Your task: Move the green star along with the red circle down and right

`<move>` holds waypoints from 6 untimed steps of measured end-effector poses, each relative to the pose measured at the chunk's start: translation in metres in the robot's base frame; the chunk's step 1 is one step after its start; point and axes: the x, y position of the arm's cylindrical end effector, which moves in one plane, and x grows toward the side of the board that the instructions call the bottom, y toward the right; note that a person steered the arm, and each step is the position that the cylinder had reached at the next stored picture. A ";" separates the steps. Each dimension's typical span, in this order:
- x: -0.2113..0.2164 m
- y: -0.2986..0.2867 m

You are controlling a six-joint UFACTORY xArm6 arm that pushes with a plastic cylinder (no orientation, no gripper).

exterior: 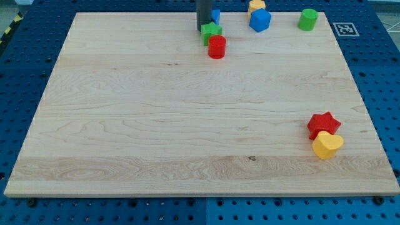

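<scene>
The rod descends from the view's top; my tip [204, 29] rests at the upper-left side of the green star [211, 32], touching or just beside it (contact cannot be confirmed). The rig carries no fingers, so no grasp state applies.

The green star sits near the desk's [156, 125] top edge, slightly right of centre. The red circle [217, 47] lies directly below and slightly right of the star, touching it.

A small blue block [215, 15] (shape partly hidden by the rod) stands just above the star at the top edge. Further toward the view's right along the same edge: a blue hexagonal block [260, 20] with an orange block [256, 5] touching it from above, then a green cylinder [307, 19] standing apart.

Near the right edge, low in the view, a red star [324, 124] touches a yellow heart [327, 145] below it.

Wood surface extends unobstructed below and right of the red circle up to that lower-right pair.
</scene>
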 end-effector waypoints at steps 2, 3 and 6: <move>0.032 0.005; 0.048 0.005; 0.105 0.011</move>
